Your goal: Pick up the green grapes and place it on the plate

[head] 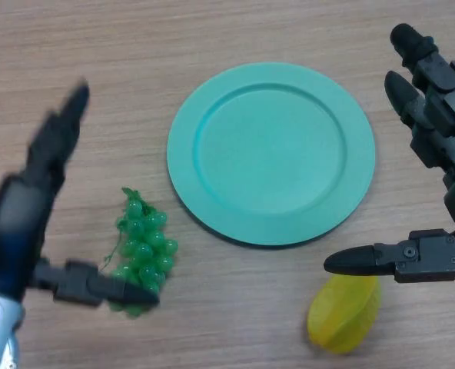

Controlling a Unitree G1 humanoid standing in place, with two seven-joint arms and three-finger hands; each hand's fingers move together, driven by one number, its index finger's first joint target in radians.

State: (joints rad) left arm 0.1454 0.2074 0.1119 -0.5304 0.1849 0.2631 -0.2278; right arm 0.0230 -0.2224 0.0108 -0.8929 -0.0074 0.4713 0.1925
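Grapes (143, 254) are lying on the bench, plate (271, 154) waiting bare; left hand (39, 200) is spreading wide beside them.

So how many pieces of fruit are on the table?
2: the grapes lie left of the plate, by the left hand; a yellow fruit sits lower right, partly under the right hand.

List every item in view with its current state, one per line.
Green grapes: lying on the table, not on the plate, not lifted.
Plate: flat on the table, nothing on it.
Yellow fruit: on the table, below the right thumb.
Left robot hand: open, thumb at the grapes' lower edge.
Right robot hand: open, holding nothing.
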